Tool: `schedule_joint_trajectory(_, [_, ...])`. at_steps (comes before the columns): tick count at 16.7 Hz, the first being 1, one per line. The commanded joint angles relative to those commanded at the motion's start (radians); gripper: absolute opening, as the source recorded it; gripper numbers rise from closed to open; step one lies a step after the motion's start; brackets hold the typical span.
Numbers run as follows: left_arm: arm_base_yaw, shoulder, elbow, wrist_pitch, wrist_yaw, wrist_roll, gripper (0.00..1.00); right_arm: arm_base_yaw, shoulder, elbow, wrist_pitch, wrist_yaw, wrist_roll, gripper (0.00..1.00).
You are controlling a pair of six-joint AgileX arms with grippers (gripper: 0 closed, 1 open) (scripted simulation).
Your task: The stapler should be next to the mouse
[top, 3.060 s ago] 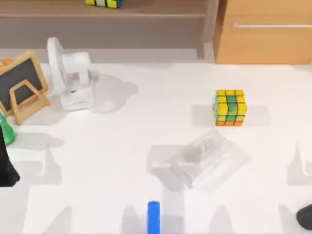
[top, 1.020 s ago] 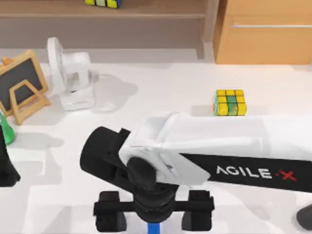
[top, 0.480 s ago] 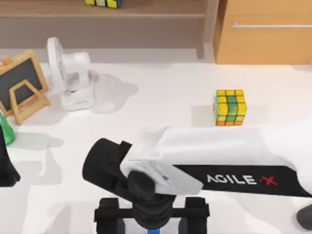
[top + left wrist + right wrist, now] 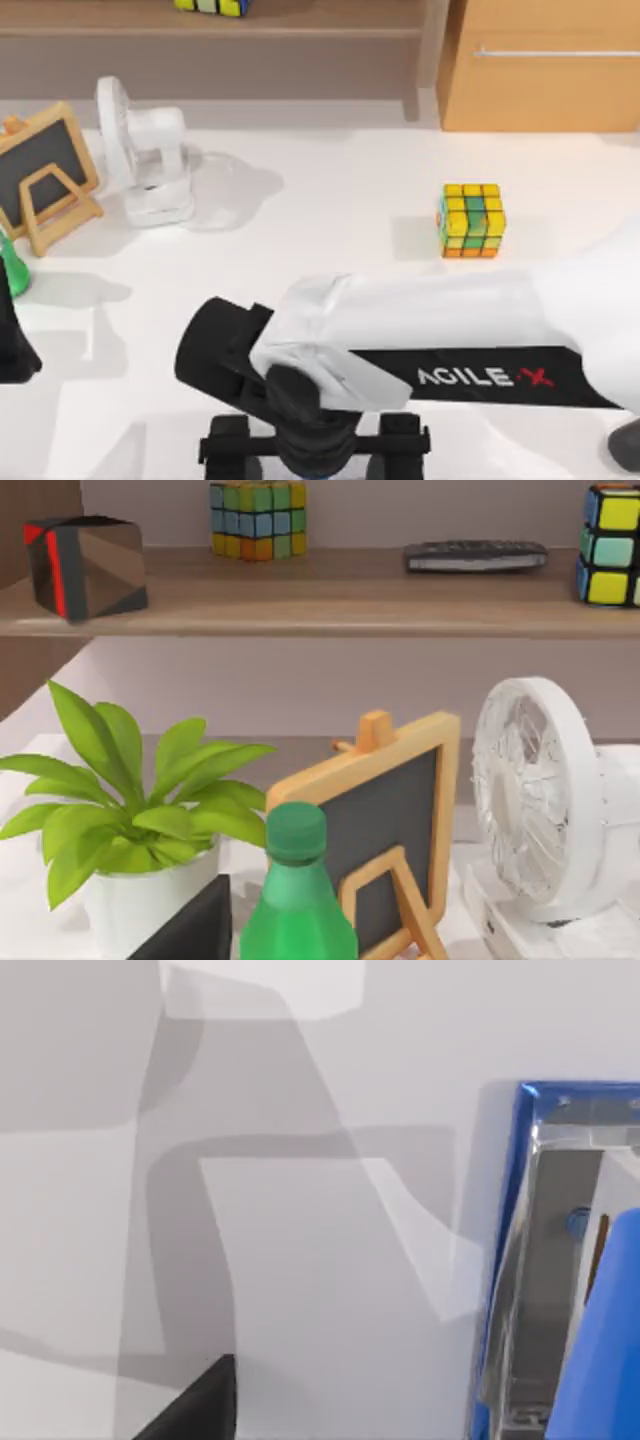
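Top view: right arm (image 4: 430, 340) reaches across table (image 4: 330, 210) to near edge; right gripper (image 4: 315, 462) low there, finger state can't tell. Mouse (image 4: 626, 445) at right edge. Left arm (image 4: 12, 340) parked at left.
Right wrist view: stapler (image 4: 560, 1260) lies on the table.

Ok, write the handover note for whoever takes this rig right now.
Right claw: open, low over the stapler at the middle of the top view's bottom edge; nothing gripped yet.
Left claw: parked at the table's left edge.
Mouse: bottom right corner, well apart from the stapler.
Done: the approach.
Left: grip the stapler, carry it right, set it beside the mouse.
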Motion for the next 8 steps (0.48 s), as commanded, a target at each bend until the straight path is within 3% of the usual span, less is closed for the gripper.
schedule_joint_trajectory(8, [0.000, 0.000, 0.000, 0.000, 0.000, 0.000, 1.00, 0.000, 0.000, 0.000, 0.000, 0.000, 0.000, 0.25])
